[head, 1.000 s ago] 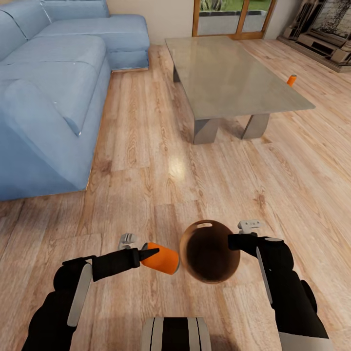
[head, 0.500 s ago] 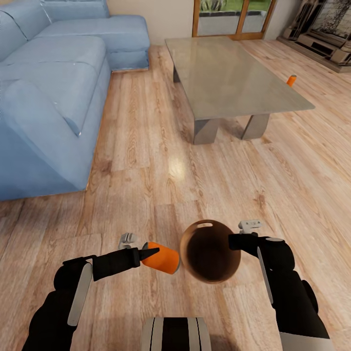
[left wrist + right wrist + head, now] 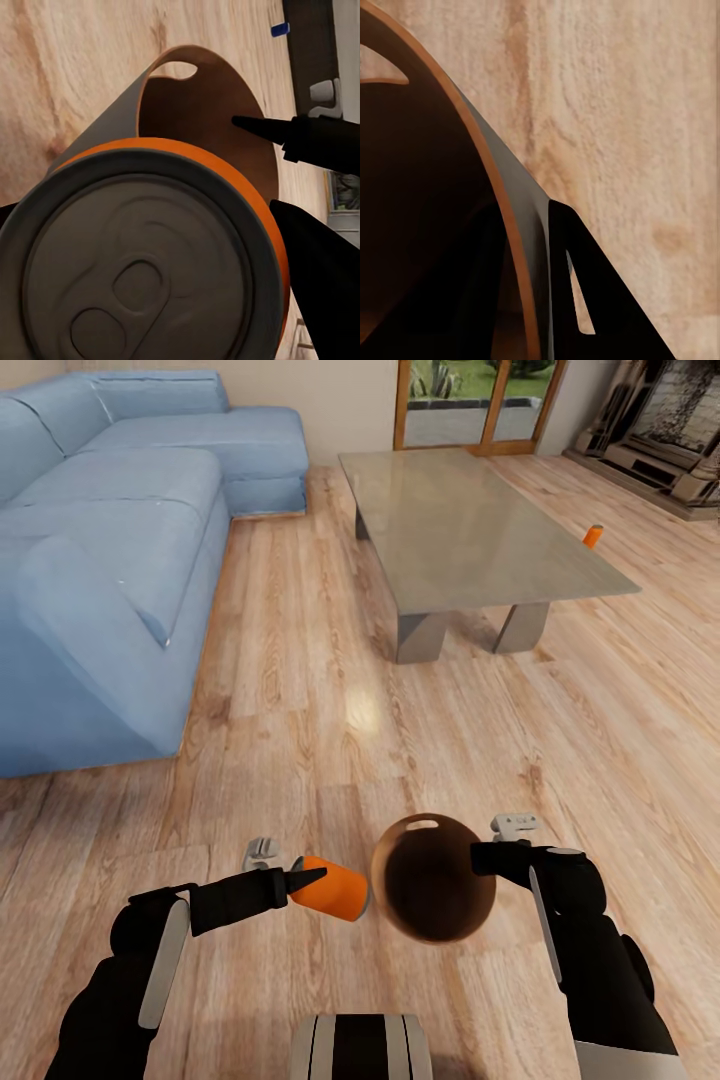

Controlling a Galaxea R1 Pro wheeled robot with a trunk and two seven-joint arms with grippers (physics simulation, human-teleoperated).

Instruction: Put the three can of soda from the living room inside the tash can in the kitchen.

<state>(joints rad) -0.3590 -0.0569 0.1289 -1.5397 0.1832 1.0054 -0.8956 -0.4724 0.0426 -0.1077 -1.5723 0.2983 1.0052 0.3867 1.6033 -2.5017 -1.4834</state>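
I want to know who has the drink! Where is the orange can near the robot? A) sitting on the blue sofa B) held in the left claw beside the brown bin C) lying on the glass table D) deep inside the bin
B: the bright-orange cylindrical soda can sits gripped in the left claw, just beside the round brown bucket-like bin.

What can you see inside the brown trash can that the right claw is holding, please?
The trash can shows a dark brown interior with no soda can visible in it; its shadowed bottom is hard to read. The orange soda can in the left claw is beside the rim, outside.
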